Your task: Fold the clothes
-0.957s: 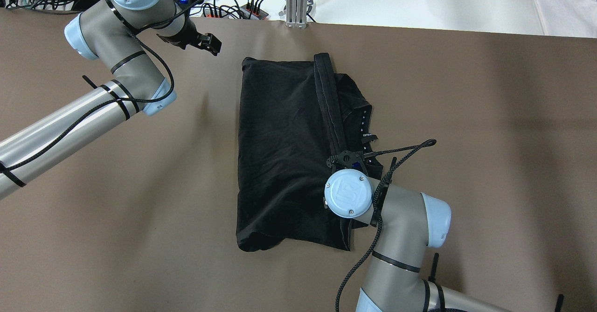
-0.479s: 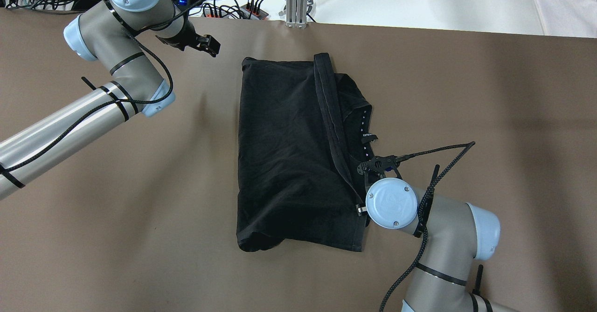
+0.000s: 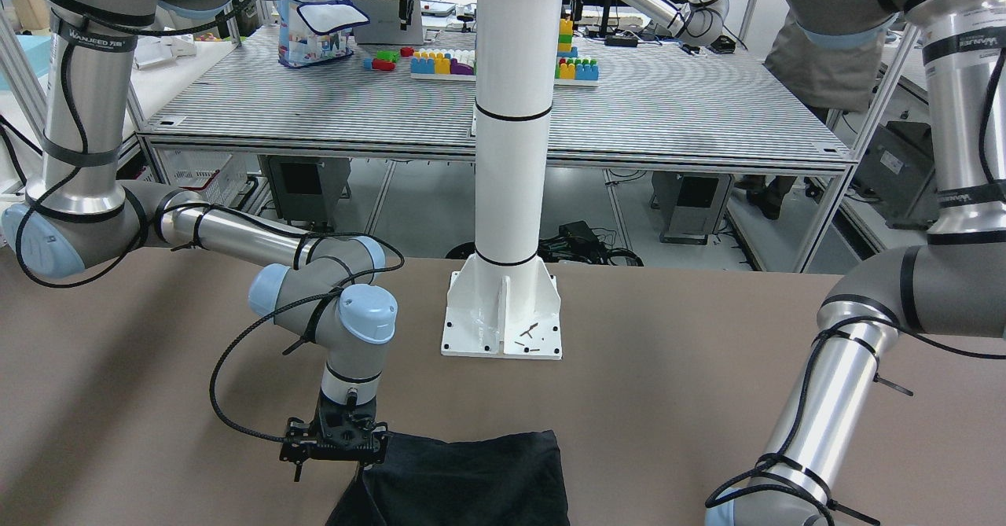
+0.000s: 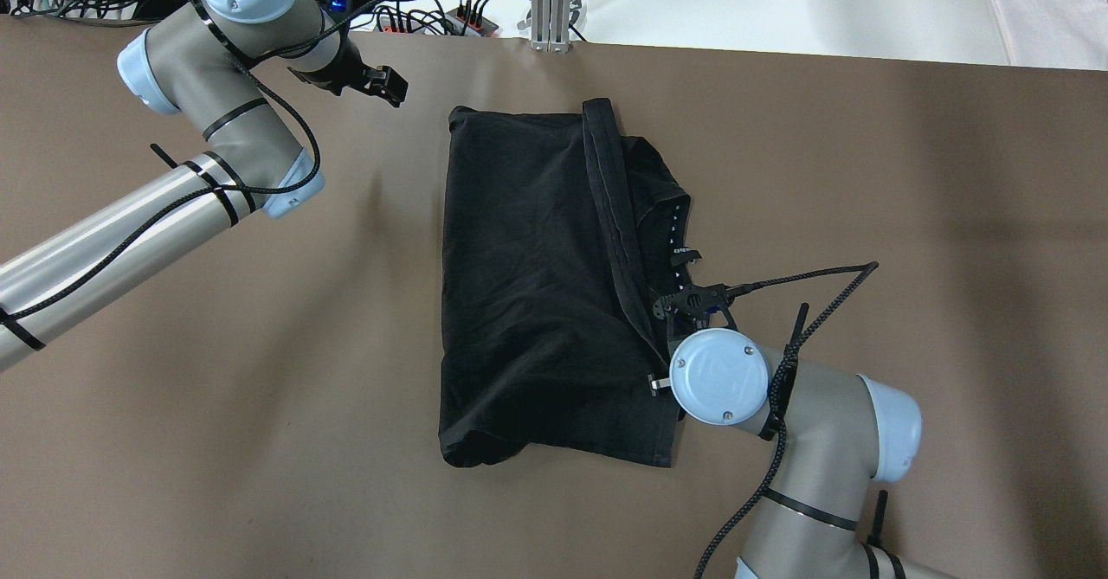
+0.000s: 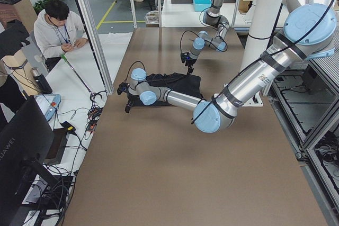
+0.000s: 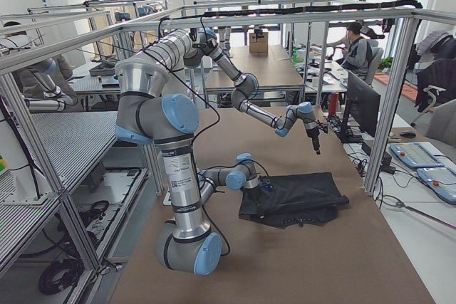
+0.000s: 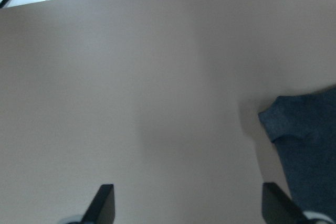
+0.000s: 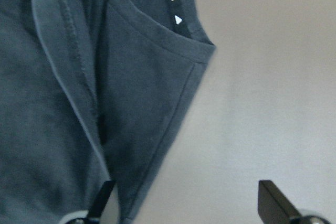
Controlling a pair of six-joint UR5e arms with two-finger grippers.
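Observation:
The black clothes [image 4: 537, 285] lie folded on the brown table, with a hemmed strip running down the right part. They also show in the front view [image 3: 471, 479] and the right side view [image 6: 296, 197]. My right gripper [image 4: 671, 371] hangs over the clothes' right edge, near the lower corner. In the right wrist view [image 8: 189, 208] its jaws stand wide apart, the left one over the fabric edge [image 8: 131, 103] and the right one over bare table. My left gripper [image 4: 389, 86] is open and empty off the clothes' far left corner, which shows in the left wrist view [image 7: 310, 145].
A white pole base [image 3: 503, 318] stands bolted at the robot's side of the table. An aluminium post [image 4: 551, 3], cables and a power strip [image 4: 433, 16] line the far edge. A white garment [image 4: 1047, 12] lies beyond the far right corner.
My right arm swung right, from over the clothes to their right edge, then eased slightly back left. The lower right flap now lies flat. The left arm barely moved.

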